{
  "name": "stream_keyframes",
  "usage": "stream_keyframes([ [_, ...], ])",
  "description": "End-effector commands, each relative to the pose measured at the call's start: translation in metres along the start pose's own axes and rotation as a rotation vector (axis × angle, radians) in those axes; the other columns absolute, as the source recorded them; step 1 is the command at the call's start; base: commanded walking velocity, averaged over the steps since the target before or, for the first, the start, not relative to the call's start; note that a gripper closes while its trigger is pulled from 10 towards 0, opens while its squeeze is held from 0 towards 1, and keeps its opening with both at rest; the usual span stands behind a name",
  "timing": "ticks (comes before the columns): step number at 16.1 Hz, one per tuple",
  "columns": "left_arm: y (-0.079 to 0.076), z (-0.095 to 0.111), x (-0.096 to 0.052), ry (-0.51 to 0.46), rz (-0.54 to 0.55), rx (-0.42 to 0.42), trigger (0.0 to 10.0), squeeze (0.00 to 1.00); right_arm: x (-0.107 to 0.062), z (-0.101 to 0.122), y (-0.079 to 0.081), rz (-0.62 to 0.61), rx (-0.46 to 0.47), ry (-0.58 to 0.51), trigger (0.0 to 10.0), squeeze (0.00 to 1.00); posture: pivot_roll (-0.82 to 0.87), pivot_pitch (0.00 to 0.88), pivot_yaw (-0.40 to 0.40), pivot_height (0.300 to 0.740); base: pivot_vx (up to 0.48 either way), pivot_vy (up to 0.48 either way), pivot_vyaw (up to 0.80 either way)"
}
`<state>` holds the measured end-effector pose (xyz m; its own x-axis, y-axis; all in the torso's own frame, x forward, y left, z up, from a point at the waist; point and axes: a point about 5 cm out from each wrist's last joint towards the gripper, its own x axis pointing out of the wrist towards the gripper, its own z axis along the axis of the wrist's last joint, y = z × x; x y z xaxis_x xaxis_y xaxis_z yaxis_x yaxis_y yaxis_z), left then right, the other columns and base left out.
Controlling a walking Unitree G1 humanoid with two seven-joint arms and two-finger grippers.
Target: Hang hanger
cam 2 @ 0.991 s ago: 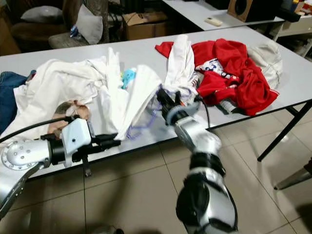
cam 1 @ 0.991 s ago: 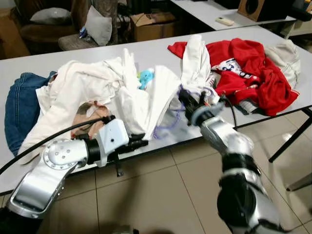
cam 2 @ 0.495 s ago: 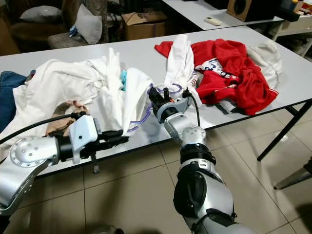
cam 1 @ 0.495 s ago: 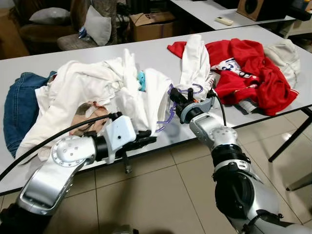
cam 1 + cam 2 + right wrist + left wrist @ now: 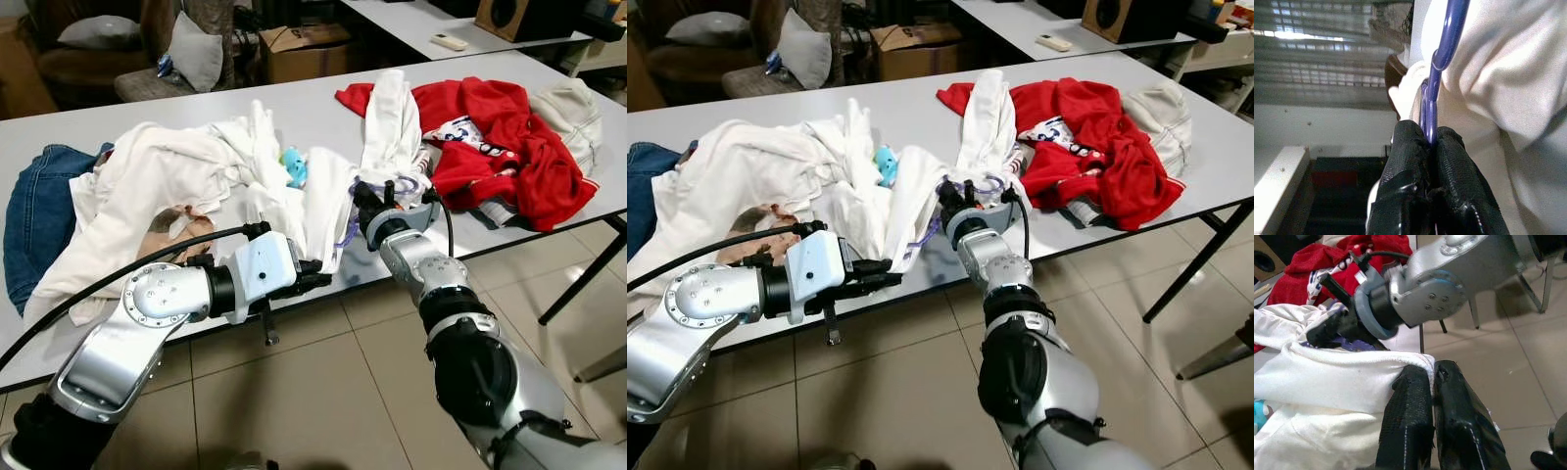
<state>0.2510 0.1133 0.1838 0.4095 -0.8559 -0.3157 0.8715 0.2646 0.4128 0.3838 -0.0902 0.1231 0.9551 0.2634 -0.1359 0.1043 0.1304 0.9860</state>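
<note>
Long grey laminate table (image 5: pixel 323 108) spans the frame on black metal legs (image 5: pixel 578 279), beige tiled floor (image 5: pixel 323 392) below at 6 o'clock. Brown upholstered armchair (image 5: pixel 88 64) with grey cushion (image 5: pixel 93 31) at 11 o'clock, brown cardboard box (image 5: pixel 309 49) at 12. Second grey table (image 5: pixel 421 20) at 1 o'clock carries a wooden speaker box (image 5: pixel 514 17).

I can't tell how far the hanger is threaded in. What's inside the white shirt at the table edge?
Inside the white shirt, a purple hanger shows partly, pinched by the right gripper. Cloth covers the rest.
</note>
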Motion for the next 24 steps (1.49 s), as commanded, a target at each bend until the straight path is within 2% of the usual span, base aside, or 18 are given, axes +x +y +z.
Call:
stream_keyframes([
  [1, -0.010, 0.014, 0.008, -0.042, -0.070, 0.059, 0.0, 0.00, 0.002, 0.008, 0.010, 0.015, -0.012, -0.046, 10.0, 0.00, 0.07, 0.000, 0.029, 0.740, 0.000, 0.000, 0.00],
  [2, -0.013, 0.014, 0.017, -0.038, -0.074, 0.083, 0.0, 0.00, 0.003, 0.005, 0.012, 0.025, -0.021, -0.036, 10.0, 0.00, 0.07, 0.000, 0.029, 0.740, 0.000, 0.000, 0.00],
  [3, -0.015, 0.010, 0.030, -0.016, -0.068, 0.125, 1.6, 0.00, 0.005, -0.001, 0.015, 0.036, -0.036, -0.015, 10.0, 0.00, 0.07, 0.000, 0.031, 0.740, 0.000, 0.000, 0.00],
  [4, -0.019, 0.006, 0.038, 0.007, -0.074, 0.152, 1.4, 0.00, 0.006, -0.006, 0.016, 0.040, -0.049, -0.001, 10.0, 0.00, 0.06, 0.000, 0.034, 0.740, 0.000, 0.000, 0.00],
  [5, -0.021, 0.003, 0.040, 0.014, -0.074, 0.154, 2.2, 0.00, 0.006, -0.007, 0.016, 0.043, -0.053, 0.002, 10.0, 0.00, 0.06, 0.000, 0.036, 0.740, 0.000, 0.000, 0.00],
  [6, -0.022, -0.002, 0.040, 0.026, -0.055, 0.151, 10.0, 0.00, 0.006, -0.008, 0.018, 0.055, -0.045, 0.003, 10.0, 0.00, 0.06, 0.000, 0.035, 0.740, 0.000, 0.000, 0.00],
  [7, -0.022, -0.005, 0.037, 0.039, -0.056, 0.133, 10.0, 0.00, 0.007, -0.006, 0.020, 0.069, -0.040, -0.002, 10.0, 0.00, 0.06, 0.000, 0.035, 0.740, 0.000, 0.000, 0.00],
  [8, -0.022, -0.008, 0.032, 0.030, -0.048, 0.081, 10.0, 1.00, 0.007, -0.006, 0.021, 0.070, -0.060, 0.000, 10.0, 0.00, 0.06, 0.000, 0.034, 0.740, 0.000, 0.000, 0.00],
  [10, -0.022, -0.005, 0.026, -0.037, -0.034, -0.018, 10.0, 1.00, 0.007, -0.007, 0.023, 0.093, -0.043, 0.022, 10.0, 0.00, 0.06, 0.000, 0.032, 0.740, 0.000, 0.000, 0.00],
  [11, -0.028, -0.003, 0.020, -0.088, -0.074, -0.119, 10.0, 1.00, 0.007, -0.008, 0.024, 0.100, -0.103, 0.032, 10.0, 0.00, 0.05, 0.000, 0.032, 0.740, 0.000, 0.000, 0.00],
  [14, -0.038, -0.007, 0.011, -0.124, -0.136, -0.260, 10.0, 1.00, 0.007, -0.009, 0.026, 0.110, -0.167, 0.039, 10.0, 0.00, 0.05, 0.000, 0.029, 0.740, 0.000, 0.000, 0.00],
  [18, -0.039, -0.007, 0.005, -0.125, -0.114, -0.301, 10.0, 1.00, 0.007, -0.008, 0.027, 0.133, -0.164, 0.038, 10.0, 0.00, 0.06, 0.000, 0.019, 0.740, 0.000, 0.000, 0.00],
  [19, -0.036, -0.008, 0.001, -0.130, -0.082, -0.315, 10.0, 1.00, 0.007, -0.008, 0.028, 0.138, -0.153, 0.040, 10.0, 0.00, 0.06, 0.000, 0.019, 0.740, 0.000, 0.000, 0.00],
  [20, -0.030, -0.012, -0.006, -0.137, -0.019, -0.341, 10.0, 1.00, 0.006, -0.008, 0.028, 0.141, -0.224, 0.050, 10.0, 0.00, 0.06, 0.000, 0.021, 0.740, 0.000, 0.000, 0.00],
  [21, -0.018, -0.020, -0.020, -0.164, 0.133, -0.407, 10.0, 1.00, 0.006, -0.006, 0.029, 0.137, -0.297, 0.051, 10.0, 0.00, 0.06, 0.000, 0.020, 0.740, 0.000, 0.000, 0.00],
  [22, -0.013, -0.025, -0.026, -0.170, 0.204, -0.442, 10.0, 1.00, 0.005, -0.004, 0.030, 0.141, -0.321, 0.046, 10.0, 0.00, 0.06, 0.000, 0.020, 0.740, 0.000, 0.000, 0.00],
  [23, -0.007, -0.041, -0.044, -0.124, 0.388, -0.494, 10.0, 0.98, -0.001, 0.003, 0.038, 0.219, -0.428, 0.068, 10.0, 0.00, 0.06, 0.000, 0.012, 0.740, 0.000, 0.000, 0.00],
  [24, -0.006, -0.051, -0.056, -0.102, 0.513, -0.541, 10.0, 0.48, -0.012, 0.006, 0.046, 0.295, -0.549, 0.108, 10.0, 0.00, 0.05, 0.000, 0.003, 0.740, 0.000, 0.000, 0.00],
])
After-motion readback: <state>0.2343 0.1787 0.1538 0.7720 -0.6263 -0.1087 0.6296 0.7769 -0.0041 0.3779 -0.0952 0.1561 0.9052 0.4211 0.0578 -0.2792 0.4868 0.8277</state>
